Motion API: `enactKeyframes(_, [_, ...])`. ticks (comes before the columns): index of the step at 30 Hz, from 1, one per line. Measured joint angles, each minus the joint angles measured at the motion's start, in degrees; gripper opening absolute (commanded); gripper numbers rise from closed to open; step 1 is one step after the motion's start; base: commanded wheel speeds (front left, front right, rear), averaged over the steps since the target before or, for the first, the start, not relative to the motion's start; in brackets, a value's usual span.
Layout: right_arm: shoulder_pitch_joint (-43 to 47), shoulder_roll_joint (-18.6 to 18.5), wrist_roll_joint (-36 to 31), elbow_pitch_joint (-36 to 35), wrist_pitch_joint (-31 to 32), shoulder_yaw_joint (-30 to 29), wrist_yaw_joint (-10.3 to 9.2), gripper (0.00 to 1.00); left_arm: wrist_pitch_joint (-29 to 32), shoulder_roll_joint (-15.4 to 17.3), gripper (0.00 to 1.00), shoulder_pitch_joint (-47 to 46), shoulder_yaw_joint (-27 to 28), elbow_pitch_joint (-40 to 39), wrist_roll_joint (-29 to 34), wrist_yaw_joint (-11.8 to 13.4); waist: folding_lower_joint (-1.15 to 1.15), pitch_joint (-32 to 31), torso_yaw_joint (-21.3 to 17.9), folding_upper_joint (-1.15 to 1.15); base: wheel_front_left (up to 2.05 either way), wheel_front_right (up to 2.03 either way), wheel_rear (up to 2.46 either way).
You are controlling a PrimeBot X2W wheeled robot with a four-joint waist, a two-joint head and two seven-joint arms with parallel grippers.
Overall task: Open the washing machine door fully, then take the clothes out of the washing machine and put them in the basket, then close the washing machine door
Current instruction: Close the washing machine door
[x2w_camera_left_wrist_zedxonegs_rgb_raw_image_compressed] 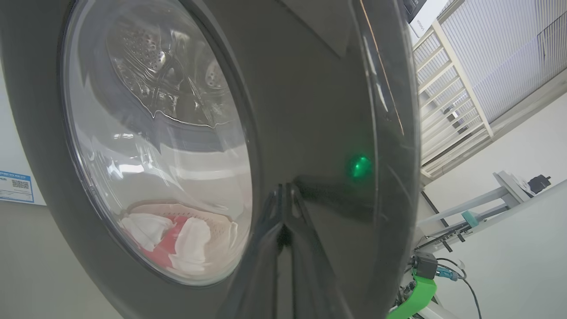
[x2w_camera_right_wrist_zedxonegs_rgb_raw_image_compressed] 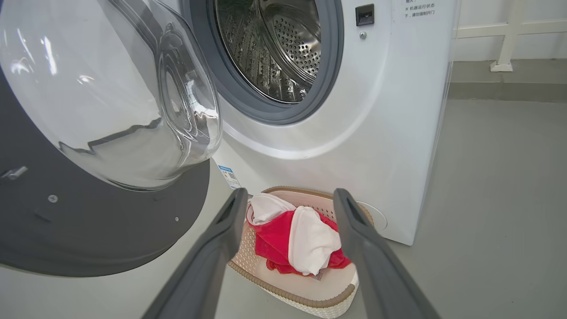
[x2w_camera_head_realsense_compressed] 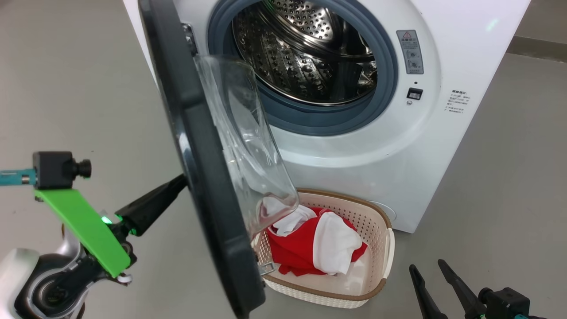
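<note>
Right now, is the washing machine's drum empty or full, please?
Empty where visible: bare steel in the drum; the clothes lie in the basket.

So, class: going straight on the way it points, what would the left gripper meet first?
The washing machine door: the left gripper, shut, points at its black outer rim and looks almost touching it.
</note>
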Motion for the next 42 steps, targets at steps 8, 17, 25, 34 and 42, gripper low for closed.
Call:
enactKeyframes(8, [-0.01,0.10,0.00,0.08,0.00,0.10,0.00,1.00,-4.64,1.22,0.00,0.42,-1.51,4.05,0.04,-0.01,0.00,-0.79,0.26,0.00,0.00,0.00,0.00])
enactKeyframes(17, [0.08,0.27,0.01,0.27,-0.01,1.53,0.00,1.00,-12.40,2.45,0.28,6.48,-3.09,9.85,1.85,-0.02,0.00,-3.07,1.00,0.00,0.00,0.00,0.00])
enactKeyframes(25, [0.14,0.44,0.08,0.60,0.00,1.94,0.00,1.00,-19.15,2.33,0.75,12.96,-4.56,15.00,1.81,-0.02,0.00,-4.46,2.12,0.00,0.00,0.00,0.00])
enactKeyframes(34, [0.58,0.18,0.46,0.84,-0.01,2.47,0.00,1.00,-25.94,1.74,1.00,17.73,-7.14,21.41,2.69,-0.02,0.00,-5.53,2.84,0.00,0.00,0.00,0.00])
enactKeyframes(42, [0.57,-0.11,0.46,1.00,0.00,2.48,0.00,1.00,-33.95,0.10,1.00,18.20,-10.65,28.25,8.79,-0.04,0.00,-4.97,2.52,0.00,0.00,0.00,0.00])
